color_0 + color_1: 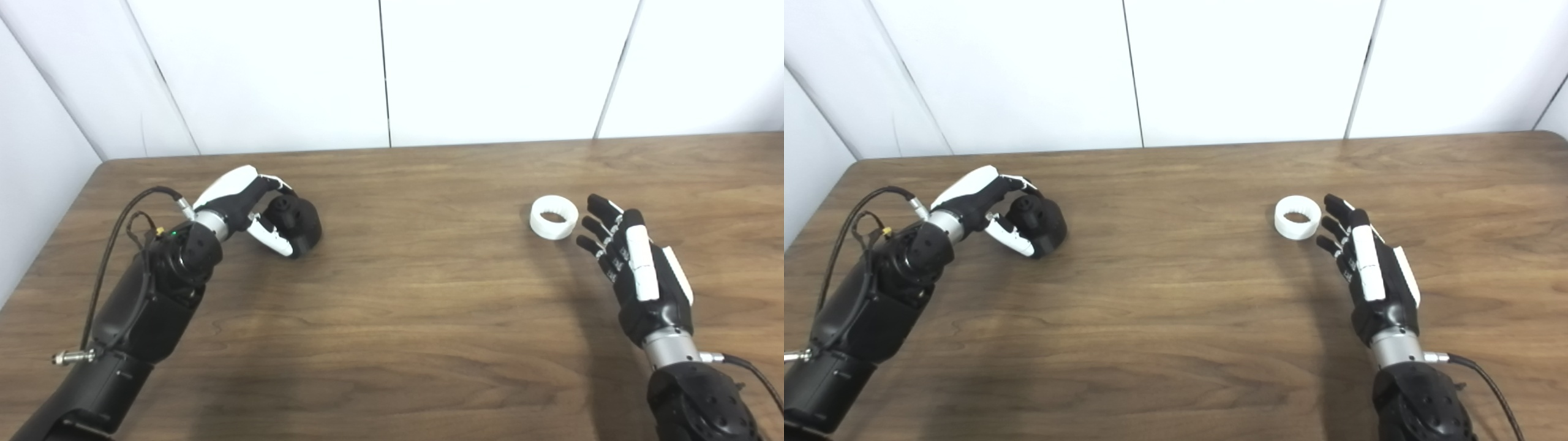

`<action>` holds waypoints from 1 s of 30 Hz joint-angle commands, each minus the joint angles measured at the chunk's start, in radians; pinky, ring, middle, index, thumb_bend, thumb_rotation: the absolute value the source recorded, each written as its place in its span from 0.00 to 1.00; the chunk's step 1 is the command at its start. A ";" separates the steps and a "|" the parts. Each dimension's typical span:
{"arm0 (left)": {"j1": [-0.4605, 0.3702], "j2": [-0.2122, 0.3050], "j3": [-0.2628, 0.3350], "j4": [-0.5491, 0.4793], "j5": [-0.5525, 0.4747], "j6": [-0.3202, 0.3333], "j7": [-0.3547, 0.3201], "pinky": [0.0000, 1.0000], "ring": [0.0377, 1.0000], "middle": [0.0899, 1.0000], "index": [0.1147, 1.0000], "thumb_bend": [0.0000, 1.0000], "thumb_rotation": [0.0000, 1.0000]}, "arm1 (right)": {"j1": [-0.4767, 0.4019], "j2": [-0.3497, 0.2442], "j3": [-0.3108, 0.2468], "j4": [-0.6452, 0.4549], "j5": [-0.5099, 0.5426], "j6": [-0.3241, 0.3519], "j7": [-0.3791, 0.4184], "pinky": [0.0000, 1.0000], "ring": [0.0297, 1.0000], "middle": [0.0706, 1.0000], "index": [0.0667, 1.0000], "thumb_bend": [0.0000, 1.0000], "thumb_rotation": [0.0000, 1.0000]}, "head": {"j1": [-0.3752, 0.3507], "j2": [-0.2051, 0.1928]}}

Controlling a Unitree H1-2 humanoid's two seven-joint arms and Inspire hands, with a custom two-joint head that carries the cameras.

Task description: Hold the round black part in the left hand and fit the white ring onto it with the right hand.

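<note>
The right eye view takes in the far right corner of the brown wood-grain tabletop (1182, 294) and a further seam in the white wall panels (1237, 67) there, both cut off in the left eye view. The left eye view in turn shows more of the left forearm, down to a silver cable connector (73, 356) near the picture's left edge; otherwise the two views give the same scene.

The round black plastic part (298, 225) rests on the tabletop at the left. The left robot hand (245, 205) curls around it, white-backed fingers arched over its top and far side and the thumb lying along its near side, so the hand is around the part but not closed. The part sits on the wood rather than lifted.

The white toothed plastic ring (1298, 217) lies flat on the tabletop at the right, opening upward, well apart from the black part. The right robot hand (1366, 275) is just beside it on the near right, fingers spread and stretched toward the ring, holding nothing; its fingertips (597, 202) are well above the ring's rim, and none touch it.

The left palm and the side of the black part facing it are hidden, so the contact there is unclear. Both forearms run out of the bottom edge.
</note>
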 commanded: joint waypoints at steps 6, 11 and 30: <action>-0.013 0.005 0.008 -0.103 0.002 -0.010 -0.012 0.89 1.00 0.93 0.66 0.89 0.12 | -0.030 0.005 0.005 -0.046 0.002 -0.004 0.004 0.87 0.91 0.90 0.83 0.63 0.92 | -0.001 0.005; 0.008 -0.011 -0.010 -0.166 0.009 -0.011 -0.027 0.92 1.00 0.92 0.65 0.90 0.11 | -0.026 0.010 0.006 -0.051 0.007 0.002 0.004 0.88 0.93 0.91 0.84 0.63 0.92 | -0.002 0.005; 0.048 -0.065 -0.107 -0.390 0.073 -0.034 -0.132 0.88 0.99 0.92 0.65 0.93 0.13 | -0.021 0.022 0.008 -0.058 0.001 0.012 -0.001 0.88 0.92 0.91 0.84 0.63 0.92 | -0.003 0.007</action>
